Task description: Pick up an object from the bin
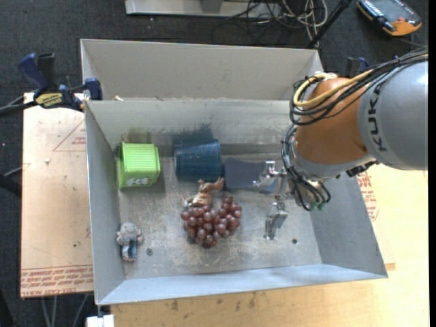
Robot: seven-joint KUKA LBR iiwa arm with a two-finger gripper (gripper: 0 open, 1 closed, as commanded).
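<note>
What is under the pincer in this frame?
Bare bin floor lies beneath the pincer; the purple grapes sit apart, toward the view's left. The arm's orange wrist covers the bin's right rear part, so anything there is hidden.

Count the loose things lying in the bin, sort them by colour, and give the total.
Green: 1, a ribbed box
Blue: 2, a dark ribbed cup on its side and a slate block
Dark red: 1, a grape bunch
Brown: 1, a small toy animal at the top of the grapes
Grey: 1, a small figure
Total: 6
</note>
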